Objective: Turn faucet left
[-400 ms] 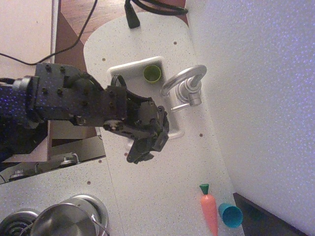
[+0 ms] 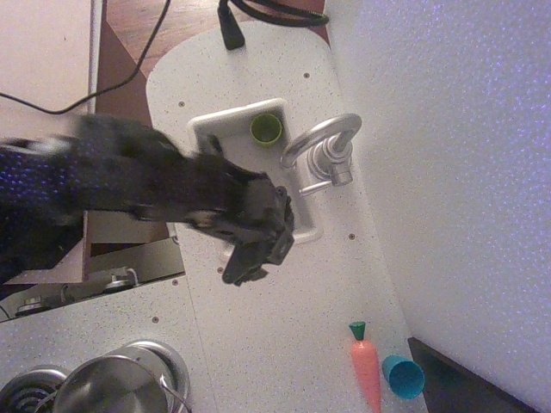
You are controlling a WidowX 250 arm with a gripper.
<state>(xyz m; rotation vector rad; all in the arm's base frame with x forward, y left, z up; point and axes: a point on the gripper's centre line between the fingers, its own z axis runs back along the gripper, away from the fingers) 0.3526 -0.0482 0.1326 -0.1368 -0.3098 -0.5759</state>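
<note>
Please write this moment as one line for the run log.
task: turn faucet left | gripper: over sink, apart from faucet, blurred, jaw state unclear | faucet: untouched

A small green cup [image 2: 266, 129] sits in the far corner of the white toy sink [image 2: 225, 123]. On the speckled countertop [image 2: 284, 344], an orange toy carrot [image 2: 366, 368] with a green top lies just beside a tipped teal cup [image 2: 403, 376]. A steel pot [image 2: 112, 387] stands at the lower left. Black cables [image 2: 258, 15] trail across the top.
</note>
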